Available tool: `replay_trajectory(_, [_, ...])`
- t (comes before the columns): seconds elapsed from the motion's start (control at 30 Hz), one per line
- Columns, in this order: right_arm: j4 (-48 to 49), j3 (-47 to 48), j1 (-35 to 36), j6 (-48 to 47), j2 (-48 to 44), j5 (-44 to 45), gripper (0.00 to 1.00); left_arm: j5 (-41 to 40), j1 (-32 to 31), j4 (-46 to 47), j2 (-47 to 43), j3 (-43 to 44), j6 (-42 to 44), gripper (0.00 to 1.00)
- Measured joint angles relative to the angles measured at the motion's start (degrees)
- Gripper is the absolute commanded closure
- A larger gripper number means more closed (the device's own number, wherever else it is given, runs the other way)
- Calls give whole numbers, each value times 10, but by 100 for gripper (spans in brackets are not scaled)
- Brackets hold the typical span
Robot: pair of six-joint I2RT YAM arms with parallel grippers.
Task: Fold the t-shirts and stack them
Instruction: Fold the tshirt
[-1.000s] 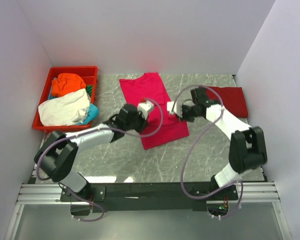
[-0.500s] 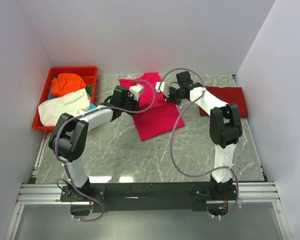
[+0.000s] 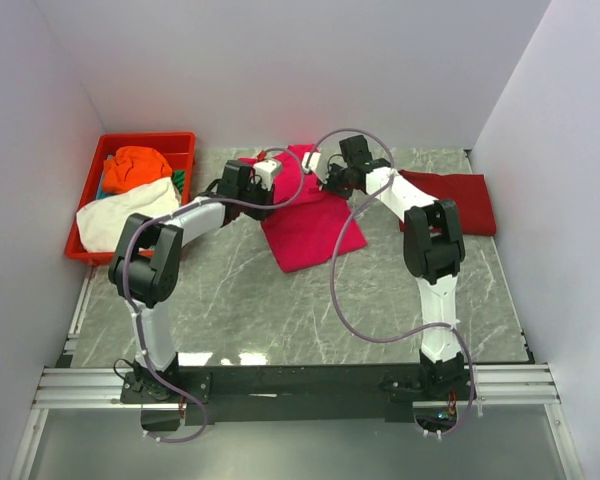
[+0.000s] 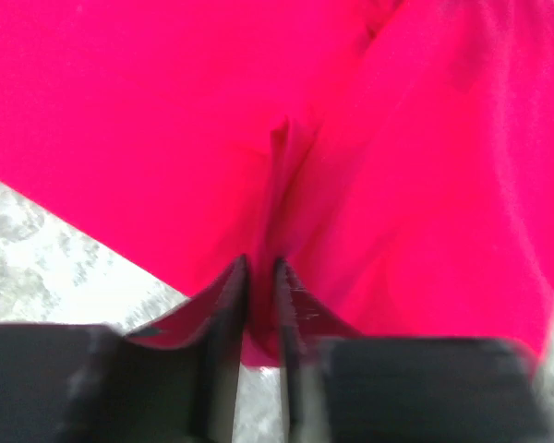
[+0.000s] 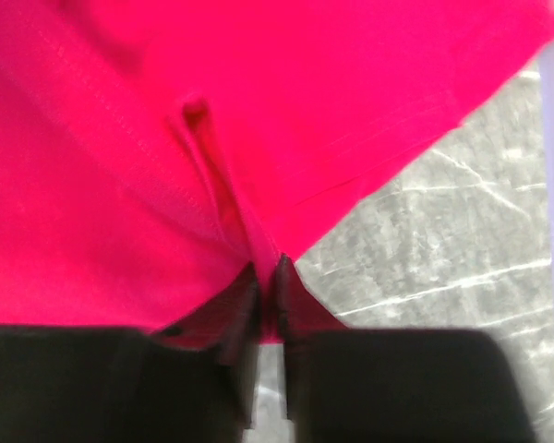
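At upper centre, left gripper (image 4: 260,266) and right gripper (image 5: 266,268) pinch the bright pink-red cloth t-shirt (image 3: 315,232); carry them level.

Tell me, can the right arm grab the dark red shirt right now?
Probably not yet. The right gripper is shut on the pink shirt, so it is busy. The dark red shirt lies uncovered on the table beside that arm, so it could likely reach once it lets go.
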Motion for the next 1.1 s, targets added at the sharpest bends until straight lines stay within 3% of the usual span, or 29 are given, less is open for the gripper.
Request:
replay_trajectory(0.03, [5, 7, 2, 7, 5, 7, 62, -3, 1, -6, 8, 10, 0, 59])
replay_trajectory(0.07, [14, 10, 3, 12, 8, 15, 38, -12, 2, -10, 14, 21, 1, 53])
replay_trajectory(0.13, [45, 10, 7, 46, 13, 51, 30, -35, 3, -21, 22, 37, -6, 48])
replay_trajectory(0.23, [94, 10, 8, 92, 11, 96, 29, -83, 6, -22, 19, 52, -9, 37])
replay_trajectory(0.3, [123, 0, 5, 113, 3, 101, 29, -110, 10, -12, 2, 49, -3, 35])
replay_trajectory(0.43, [109, -49, -21, 106, -47, 21, 29, -106, 18, 16, -94, -9, 36, 35])
replay_trajectory(0.57, [-14, -102, -65, -65, -123, -111, 27, -34, 10, 59, -219, -114, 116, 36])
replay_trajectory(0.67, [-87, -155, -82, -201, -173, -152, 26, 9, -41, 74, -277, -200, 211, 36])
replay_trajectory(0.83, [-132, -266, -69, -335, -207, -169, 26, 43, -156, 56, -253, -270, 310, 37])
replay_trajectory(1.1, [-113, -336, -59, -392, -207, -150, 26, -2, -190, 81, -190, -280, 345, 39])
